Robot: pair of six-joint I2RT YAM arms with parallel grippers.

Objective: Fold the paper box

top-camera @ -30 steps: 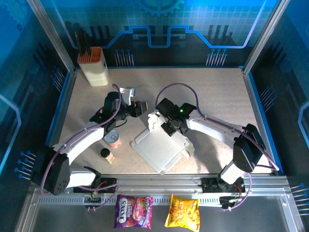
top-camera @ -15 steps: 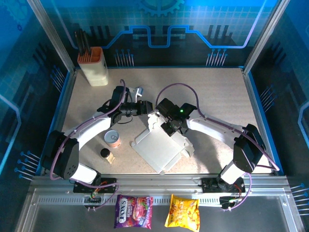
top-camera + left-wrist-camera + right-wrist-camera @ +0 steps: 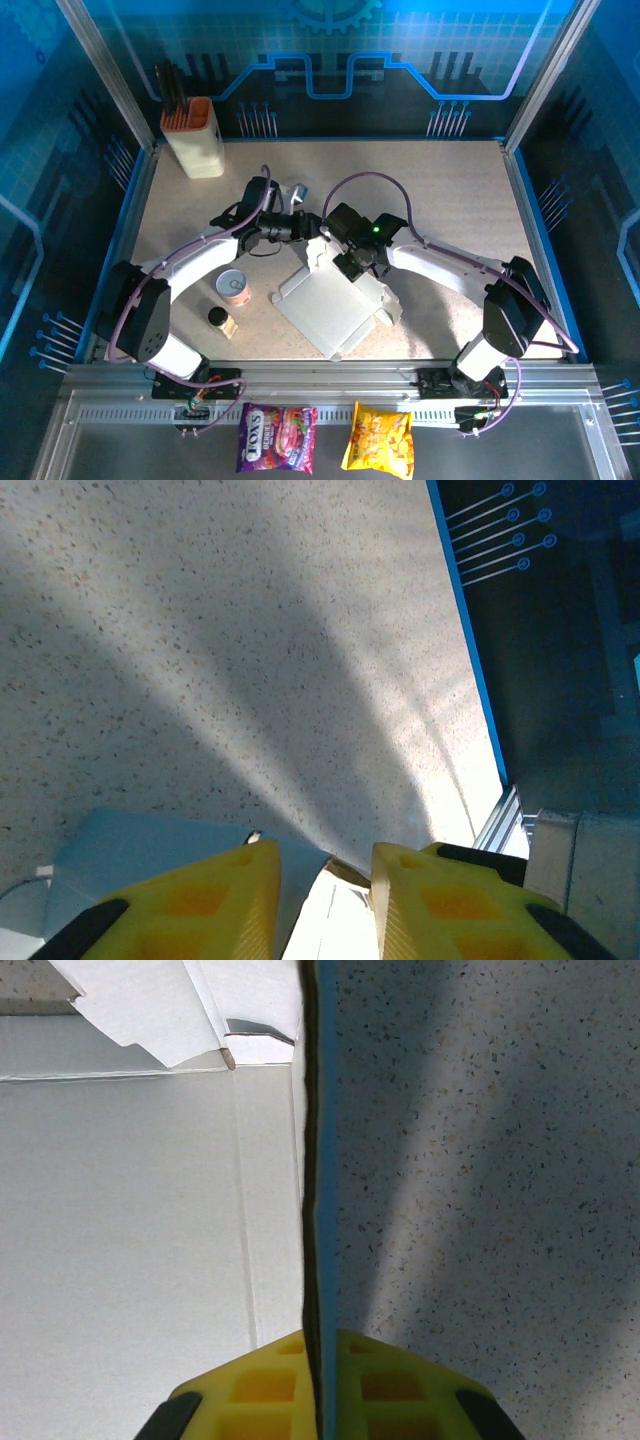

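Paper box [image 3: 330,305] mid-table, half-formed: base flat, near flaps down. Small can [image 3: 234,287] just off its 9 o'clock. Right gripper [image 3: 318,1365] pinching upright side wall edge-on at box's 1 o'clock. Left gripper [image 3: 325,890] at 12 o'clock corner, jaws spread, cardboard edge showing in gap. Risk imo: arms pull against each other, thin wall buckles off-crease or tears. Base isn't pinned, so could skate into can too.
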